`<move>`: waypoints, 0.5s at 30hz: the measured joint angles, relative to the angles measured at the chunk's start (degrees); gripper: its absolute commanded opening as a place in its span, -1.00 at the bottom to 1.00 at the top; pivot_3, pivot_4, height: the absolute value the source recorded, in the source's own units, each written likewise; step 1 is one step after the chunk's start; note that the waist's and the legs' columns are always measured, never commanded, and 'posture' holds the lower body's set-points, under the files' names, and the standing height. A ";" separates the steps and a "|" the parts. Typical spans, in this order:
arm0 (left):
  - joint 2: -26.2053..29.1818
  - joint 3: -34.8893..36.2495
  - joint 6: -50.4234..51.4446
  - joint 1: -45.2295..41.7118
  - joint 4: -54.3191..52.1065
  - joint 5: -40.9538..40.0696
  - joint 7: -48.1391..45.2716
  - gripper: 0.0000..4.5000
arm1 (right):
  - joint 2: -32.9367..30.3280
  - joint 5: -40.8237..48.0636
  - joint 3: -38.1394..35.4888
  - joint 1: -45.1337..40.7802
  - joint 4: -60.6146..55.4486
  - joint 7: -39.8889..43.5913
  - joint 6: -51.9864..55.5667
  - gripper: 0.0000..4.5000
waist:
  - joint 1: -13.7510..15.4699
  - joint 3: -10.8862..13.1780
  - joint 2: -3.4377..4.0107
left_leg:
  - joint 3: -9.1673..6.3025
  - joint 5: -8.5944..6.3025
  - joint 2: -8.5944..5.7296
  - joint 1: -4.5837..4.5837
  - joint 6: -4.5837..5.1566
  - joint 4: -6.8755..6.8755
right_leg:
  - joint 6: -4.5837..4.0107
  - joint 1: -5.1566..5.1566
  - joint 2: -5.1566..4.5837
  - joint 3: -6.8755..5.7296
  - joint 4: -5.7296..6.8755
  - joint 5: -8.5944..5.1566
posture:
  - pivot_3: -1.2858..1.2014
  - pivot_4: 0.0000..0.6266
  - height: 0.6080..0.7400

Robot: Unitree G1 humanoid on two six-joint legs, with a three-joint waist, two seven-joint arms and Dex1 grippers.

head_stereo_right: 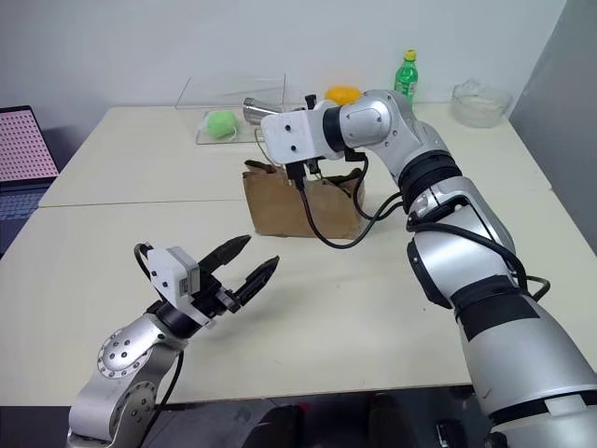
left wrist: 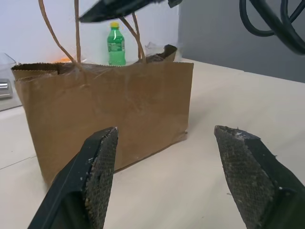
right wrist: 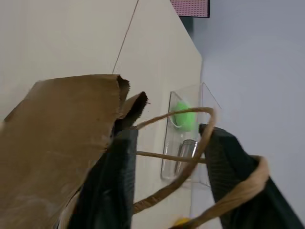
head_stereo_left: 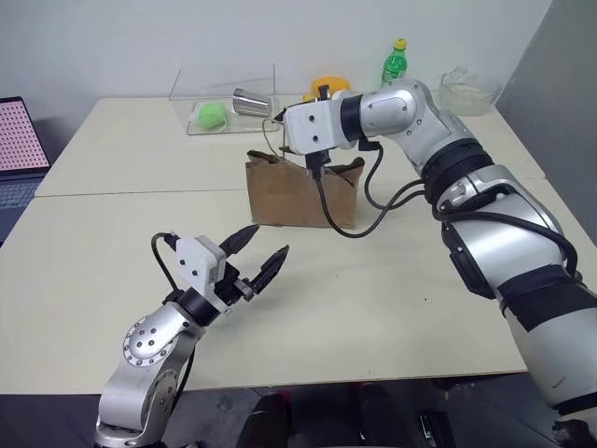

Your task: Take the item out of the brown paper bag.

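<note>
Brown paper bag [head_stereo_left: 300, 193] stands upright mid-tabletop [head_stereo_left: 392, 308], just short of the seam btwn the two table sections, top edge creased & gaping, thin loop handles [right wrist: 190, 157] sticking up. The item itself can't be seen from any angle; bag walls hide whatever is inside.

R hand [right wrist: 169, 176] is up at the bag mouth, arm reaching across from the right w/ black cable looping down in front of the bag. In the R wrist view its two black fingers [right wrist: 114, 186] stand apart, handle loops running across the gap btwn them; one finger sits right by the torn top edge of the bag. Nothing seen clamped; fingers spread, handles look slack btwn them, contact w/ paper can't be told.

L hand [head_stereo_left: 256, 255] hovers low over the tabletop on the near side, well short of the bag, fingers [left wrist: 97, 171] wide apart & empty, pointing toward the bag's front face.

Behind the bag: clear plastic box [head_stereo_left: 224, 93] w/ a green ball-like thing [head_stereo_left: 212, 115] & a metal cup [head_stereo_left: 250, 100] on its side. Green bottle w/ yellow cap [head_stereo_left: 395, 63] stands at the far edge, orange-yellow object [head_stereo_right: 342, 94] near it, clear glass bowl [head_stereo_left: 469, 91] far right. Laptop [head_stereo_left: 19, 140] w/ pink screen at far left, off the tabletop edge
</note>
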 measured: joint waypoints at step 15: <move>-0.02 -1.40 -1.60 -2.76 2.67 0.39 -1.28 0.51 | -2.54 3.78 -3.23 1.72 -2.03 15.56 14.67 0.35 | -0.05 -0.01 0.00 | 0.00 0.00 0.01 0.03 0.00 0.02 | -0.02 0.02 0.00 0.00 0.03 0.01 | 0.03 -0.52 1.00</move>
